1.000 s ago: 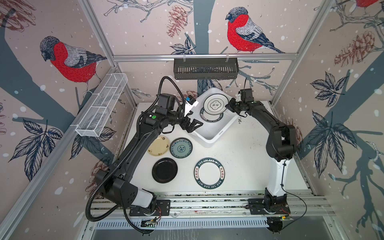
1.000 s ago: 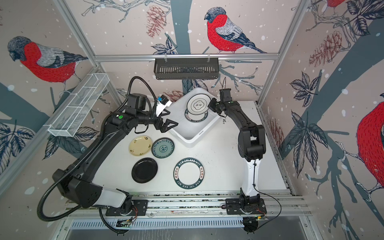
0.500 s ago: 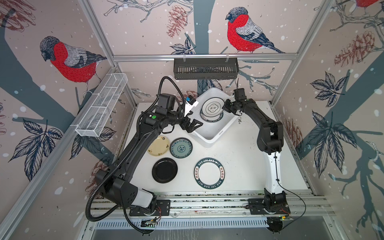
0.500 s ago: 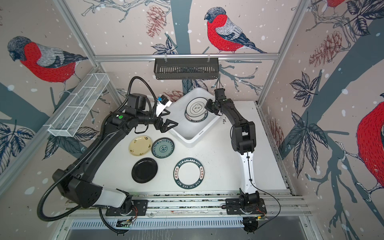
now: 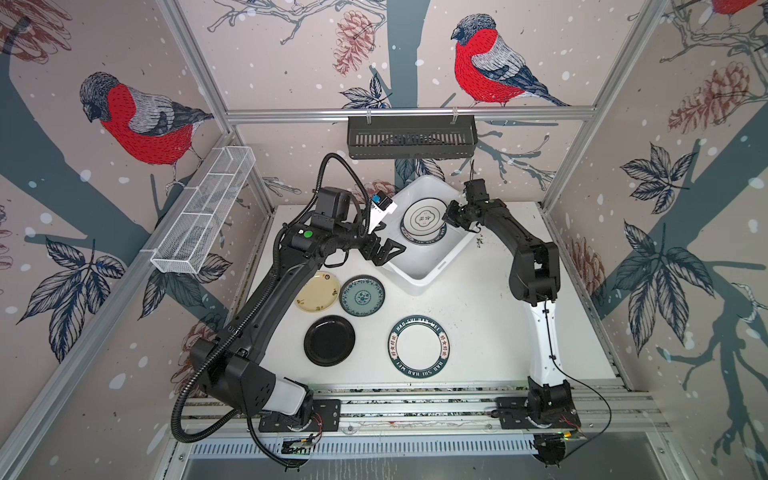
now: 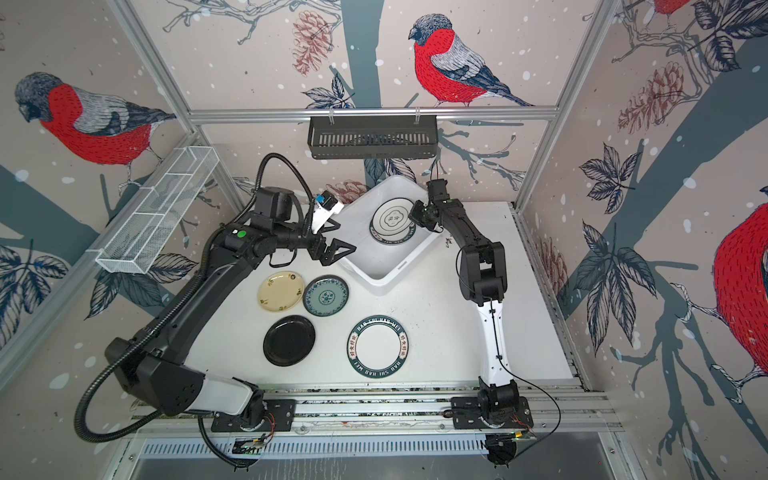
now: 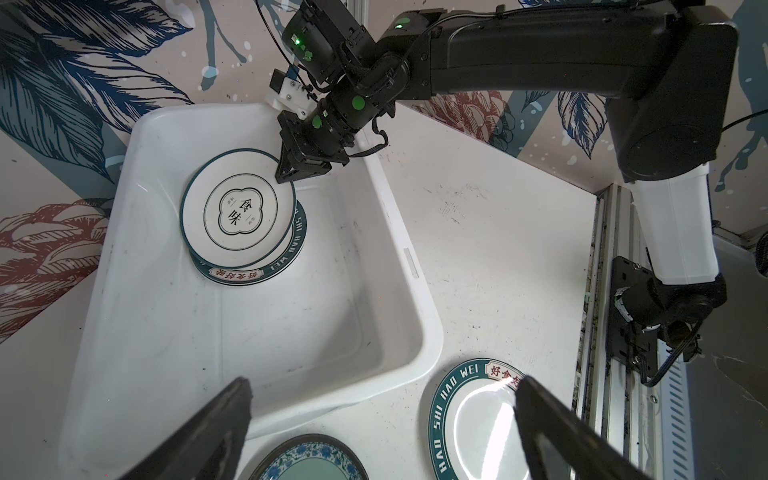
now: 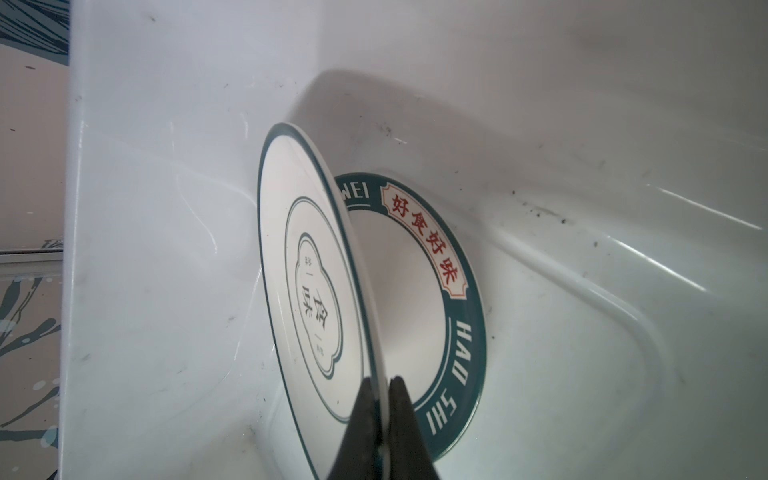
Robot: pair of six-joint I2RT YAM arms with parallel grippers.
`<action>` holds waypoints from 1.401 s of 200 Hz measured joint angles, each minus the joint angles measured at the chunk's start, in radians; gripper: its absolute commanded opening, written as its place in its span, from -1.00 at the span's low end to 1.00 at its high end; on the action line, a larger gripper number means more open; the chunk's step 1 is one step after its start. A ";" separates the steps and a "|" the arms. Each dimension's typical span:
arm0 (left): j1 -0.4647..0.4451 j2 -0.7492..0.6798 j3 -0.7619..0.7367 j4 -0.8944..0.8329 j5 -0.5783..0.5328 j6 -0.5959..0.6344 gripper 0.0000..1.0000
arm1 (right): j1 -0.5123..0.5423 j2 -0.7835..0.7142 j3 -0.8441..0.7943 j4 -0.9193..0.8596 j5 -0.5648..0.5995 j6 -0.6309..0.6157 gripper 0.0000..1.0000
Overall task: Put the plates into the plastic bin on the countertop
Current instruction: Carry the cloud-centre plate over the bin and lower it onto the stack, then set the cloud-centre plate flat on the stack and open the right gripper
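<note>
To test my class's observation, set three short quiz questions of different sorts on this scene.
1. True or false: the fingers of the left gripper are shut.
2. The right gripper holds: A a cup; B the white emblem plate; C nothing?
3. How many plates lie on the countertop outside the plastic bin?
Key: 1 false; 2 B; 3 four: cream-yellow plate, teal patterned plate, black plate, lettered-rim plate.

plates [image 5: 424, 216] in bin [image 5: 420, 277], four more on countertop [image 5: 478, 324]
</note>
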 measured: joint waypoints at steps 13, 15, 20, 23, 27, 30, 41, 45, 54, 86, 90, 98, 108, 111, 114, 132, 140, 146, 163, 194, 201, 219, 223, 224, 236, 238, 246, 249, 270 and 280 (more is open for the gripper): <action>0.000 0.000 0.000 0.000 0.000 0.001 0.96 | 0.000 0.000 -0.001 0.000 0.002 0.000 -0.93; 0.000 0.000 0.000 0.000 0.000 0.001 0.96 | 0.000 0.000 -0.001 0.000 0.003 0.000 -0.94; 0.000 0.000 0.000 0.000 0.000 0.002 0.96 | 0.000 0.000 -0.003 0.000 0.003 0.000 -0.93; 0.000 0.000 -0.001 0.000 0.000 0.002 0.96 | 0.000 0.000 -0.004 0.000 0.003 0.000 -0.93; 0.000 0.000 -0.002 0.000 0.000 0.005 0.96 | -0.001 0.000 -0.006 0.000 0.003 0.000 -0.93; 0.000 0.000 -0.002 0.000 0.000 0.005 0.96 | -0.001 0.000 -0.008 0.000 0.003 0.000 -0.93; 0.000 0.000 -0.003 0.000 0.000 0.005 0.96 | -0.002 0.000 -0.016 0.000 0.004 0.000 -0.93; 0.000 0.000 -0.003 0.000 0.000 0.005 0.96 | -0.003 0.000 -0.020 0.000 0.004 0.000 -0.93; 0.000 0.000 -0.004 0.000 0.000 0.005 0.96 | -0.004 -0.001 -0.029 0.001 0.004 0.000 -0.93; 0.000 0.000 -0.006 0.000 0.000 0.005 0.96 | -0.005 -0.002 -0.043 0.005 0.002 0.007 -0.93; 0.000 0.000 -0.007 0.000 0.000 0.005 0.96 | -0.005 -0.002 -0.043 0.006 0.002 0.007 -0.92; 0.000 -0.001 -0.007 0.000 0.000 0.006 0.96 | -0.005 -0.002 -0.043 0.008 0.002 0.007 -0.91; 0.000 -0.001 -0.008 0.000 0.000 0.006 0.96 | -0.005 -0.002 -0.043 0.008 0.001 0.009 -0.90; 0.000 -0.001 -0.008 0.000 0.000 0.006 0.96 | -0.005 -0.002 -0.043 0.008 0.000 0.011 -0.89; 0.000 -0.001 -0.008 0.000 0.000 0.007 0.96 | -0.005 -0.002 -0.043 0.008 0.000 0.011 -0.89; 0.000 -0.002 -0.010 0.000 0.000 0.007 0.96 | -0.005 -0.002 -0.043 0.009 -0.002 0.025 -0.86; 0.000 -0.002 -0.011 0.000 0.000 0.007 0.95 | -0.005 -0.002 -0.043 0.009 -0.002 0.026 -0.83; 0.000 -0.002 -0.011 0.000 0.000 0.007 0.96 | -0.005 -0.002 -0.043 0.009 -0.002 0.027 -0.80; 0.000 -0.003 -0.011 0.000 0.000 0.007 0.96 | -0.005 -0.002 -0.043 0.010 -0.005 0.030 -0.76; 0.000 -0.003 -0.011 0.000 0.000 0.007 0.96 | -0.005 0.000 -0.043 0.010 -0.009 0.030 -0.69; 0.000 -0.003 -0.011 0.000 0.000 0.007 0.96 | -0.005 0.000 -0.043 0.010 -0.009 0.030 -0.68; 0.000 -0.003 -0.011 0.000 0.000 0.007 0.95 | -0.006 0.002 -0.043 0.010 -0.010 0.030 -0.66; 0.000 -0.003 -0.011 0.000 0.000 0.007 0.95 | -0.006 0.002 -0.043 0.010 -0.010 0.030 -0.65; 0.000 -0.003 -0.011 0.000 0.000 0.007 0.96 | -0.006 0.002 -0.043 0.010 -0.010 0.030 -0.65; 0.000 -0.003 -0.011 0.000 0.000 0.007 0.95 | -0.007 0.002 -0.043 0.010 -0.012 0.032 -0.60; 0.000 -0.003 -0.011 0.000 0.000 0.007 0.96 | -0.007 0.002 -0.043 0.010 -0.012 0.032 -0.60; 0.000 -0.003 -0.011 0.000 0.000 0.007 0.96 | -0.007 0.002 -0.043 0.011 -0.013 0.033 -0.59; 0.000 -0.003 -0.011 0.000 0.000 0.007 0.96 | -0.007 0.003 -0.043 0.011 -0.013 0.033 -0.59; 0.000 -0.003 -0.011 0.000 0.000 0.007 0.96 | -0.007 0.003 -0.043 0.012 -0.013 0.034 -0.56; 0.000 -0.003 -0.011 0.000 0.001 0.007 0.96 | -0.007 0.003 -0.043 0.012 -0.014 0.036 -0.56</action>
